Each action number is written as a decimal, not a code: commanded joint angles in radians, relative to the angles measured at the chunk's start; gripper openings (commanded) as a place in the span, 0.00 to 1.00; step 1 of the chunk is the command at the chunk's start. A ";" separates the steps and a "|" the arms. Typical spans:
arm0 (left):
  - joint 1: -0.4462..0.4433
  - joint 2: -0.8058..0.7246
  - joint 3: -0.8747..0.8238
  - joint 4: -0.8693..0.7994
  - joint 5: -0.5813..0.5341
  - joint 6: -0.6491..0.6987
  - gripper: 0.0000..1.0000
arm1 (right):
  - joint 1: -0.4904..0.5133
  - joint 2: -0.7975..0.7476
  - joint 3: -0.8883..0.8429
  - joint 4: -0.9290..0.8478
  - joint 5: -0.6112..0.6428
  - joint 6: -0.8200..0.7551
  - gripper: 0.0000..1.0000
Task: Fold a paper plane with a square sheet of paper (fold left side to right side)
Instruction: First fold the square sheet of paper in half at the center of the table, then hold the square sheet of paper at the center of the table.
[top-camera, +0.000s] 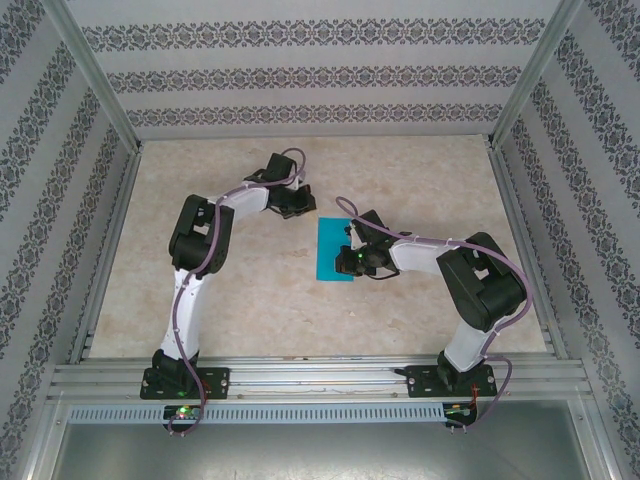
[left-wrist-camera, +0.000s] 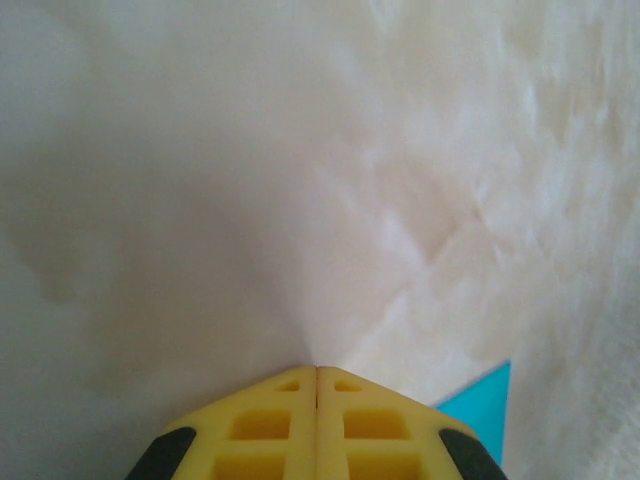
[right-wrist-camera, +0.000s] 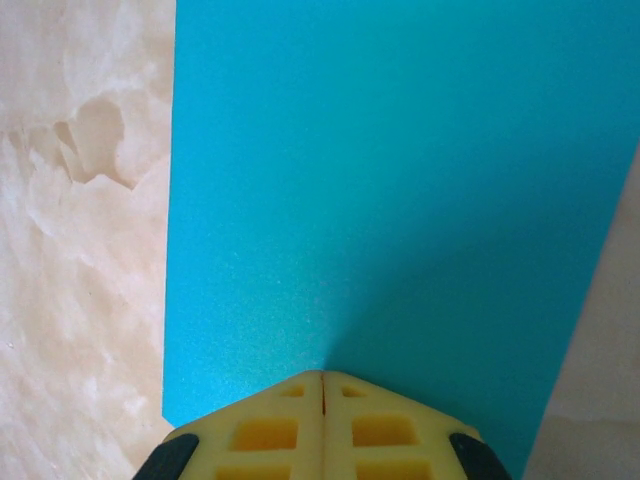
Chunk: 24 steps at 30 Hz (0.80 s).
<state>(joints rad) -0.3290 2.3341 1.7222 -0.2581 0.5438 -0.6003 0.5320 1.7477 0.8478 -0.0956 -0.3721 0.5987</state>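
**Both fingers clenched, teal sheet flat near mid-desk**

In the overhead view we start with the left arm, which reaches up from its base at 7 o'clock and bends in towards the middle of the desk (top-camera: 250, 310). The left fingers (top-camera: 292, 207) end just beside the far left corner of the square sheet of paper (top-camera: 330, 255), at about 11 o'clock from it. In the left wrist view we see the left fingers (left-wrist-camera: 310, 380) clenched, their yellow pads meeting along one seam with nothing between them. They point at the bare marbled desk (left-wrist-camera: 300, 150), and one corner of the sheet (left-wrist-camera: 482, 398) shows at about 4 o'clock from the tip.

The sheet lies flat near the middle of the desk, teal-blue, with its right part covered by the right arm's wrist.

The right arm comes from its base at 5 o'clock and folds back towards 9 o'clock, so the right fingers (top-camera: 350, 258) sit over the sheet. In the right wrist view the right fingers (right-wrist-camera: 315, 382) are clenched too and grasp nothing. Their tip is over the sheet (right-wrist-camera: 380, 200), and we cannot tell whether it touches. The sheet's left edge runs straight from 12 to 6 o'clock, with desk (right-wrist-camera: 80, 250) beyond it.
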 joint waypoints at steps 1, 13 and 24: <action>0.031 0.007 0.040 -0.045 -0.069 0.047 0.02 | 0.002 0.061 -0.066 -0.200 0.031 0.007 0.00; -0.050 -0.381 -0.422 0.062 -0.036 0.022 0.02 | 0.002 0.052 -0.059 -0.153 0.019 0.024 0.00; -0.171 -0.347 -0.477 0.135 0.040 -0.065 0.02 | 0.002 0.067 -0.058 -0.148 0.035 0.024 0.00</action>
<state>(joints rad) -0.4919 1.9465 1.2098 -0.1707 0.5644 -0.6403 0.5320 1.7477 0.8478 -0.0925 -0.3748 0.6220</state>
